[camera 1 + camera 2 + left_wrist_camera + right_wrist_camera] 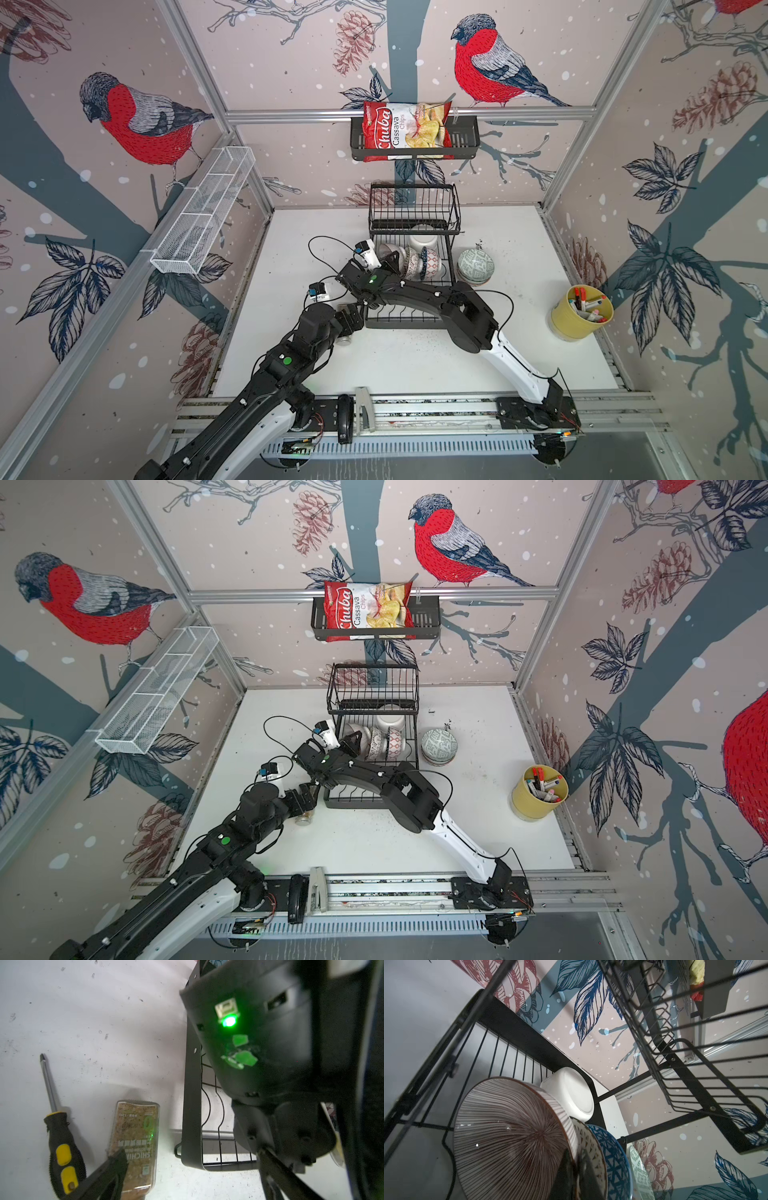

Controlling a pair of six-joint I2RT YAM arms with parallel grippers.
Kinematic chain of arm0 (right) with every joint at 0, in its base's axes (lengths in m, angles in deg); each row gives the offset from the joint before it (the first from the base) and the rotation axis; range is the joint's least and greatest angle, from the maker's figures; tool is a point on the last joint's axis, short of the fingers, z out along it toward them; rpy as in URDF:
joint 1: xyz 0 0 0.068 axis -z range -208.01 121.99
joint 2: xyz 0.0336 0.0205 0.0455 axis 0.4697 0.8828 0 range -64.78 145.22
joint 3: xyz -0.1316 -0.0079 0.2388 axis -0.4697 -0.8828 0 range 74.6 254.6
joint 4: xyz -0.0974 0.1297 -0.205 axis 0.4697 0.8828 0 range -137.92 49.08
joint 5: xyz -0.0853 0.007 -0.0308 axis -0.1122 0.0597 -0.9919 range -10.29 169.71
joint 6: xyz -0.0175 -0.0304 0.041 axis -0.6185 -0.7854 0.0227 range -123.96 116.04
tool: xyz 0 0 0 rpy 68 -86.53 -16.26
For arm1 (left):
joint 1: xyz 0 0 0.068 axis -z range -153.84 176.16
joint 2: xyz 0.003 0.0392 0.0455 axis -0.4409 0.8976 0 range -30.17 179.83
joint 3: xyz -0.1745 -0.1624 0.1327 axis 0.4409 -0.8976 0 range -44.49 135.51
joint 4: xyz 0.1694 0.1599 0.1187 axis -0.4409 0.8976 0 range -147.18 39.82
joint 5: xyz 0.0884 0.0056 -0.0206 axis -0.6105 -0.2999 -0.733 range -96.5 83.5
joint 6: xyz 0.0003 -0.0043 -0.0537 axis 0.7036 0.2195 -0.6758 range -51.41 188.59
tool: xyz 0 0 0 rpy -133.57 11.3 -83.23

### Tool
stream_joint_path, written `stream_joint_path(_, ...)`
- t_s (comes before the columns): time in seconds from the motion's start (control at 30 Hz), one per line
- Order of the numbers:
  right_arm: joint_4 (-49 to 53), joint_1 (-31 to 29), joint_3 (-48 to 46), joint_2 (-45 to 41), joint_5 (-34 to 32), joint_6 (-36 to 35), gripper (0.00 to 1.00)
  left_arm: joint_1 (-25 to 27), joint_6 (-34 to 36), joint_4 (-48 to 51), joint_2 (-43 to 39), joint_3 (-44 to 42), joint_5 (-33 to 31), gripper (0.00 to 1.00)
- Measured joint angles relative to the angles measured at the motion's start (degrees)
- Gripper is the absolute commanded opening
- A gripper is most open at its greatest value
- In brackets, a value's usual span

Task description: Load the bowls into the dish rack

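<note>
Left wrist view: left tool (191,1155) was spread wide and held nothing. It hung low over the white bench (93,1022), just beside the front left corner of the dish rack (191,1105). A screwdriver (62,1142) with a black and yellow handle and a spice jar (135,1138) lay flat on the bench there. One finger (116,1163) overlapped the jar; contact could not be told. A yellow pot of markers (579,316) stood well off to the right.

In both top views the right arm reached across the rack's front to its left side. Right tool (575,1169) was pressed together on the rim of the striped bowl (508,1136), one finger inside and one outside. That bowl stood on edge in the rack's lower tier, leftmost of a row. Next in the row were a grey patterned bowl (411,262) and a bowl blue inside and orange-red patterned outside, packed close. A plain white bowl (423,242) sat farther back in the same tier, partly under the upper basket (415,203). A stack of grey-green bowls (476,262) sat on the bench just right of the rack, outside it.

On the back wall a black basket (467,139) held a chips bag (405,131).
</note>
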Motion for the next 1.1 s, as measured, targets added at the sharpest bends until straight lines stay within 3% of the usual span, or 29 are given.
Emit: stream_joint_path(1.1, -0.79, -0.55, -3.80, -2.47, 7.45, 1.86, 0.29, 0.07, 1.40, 0.90, -0.79, 0.22, 2.10, 0.96)
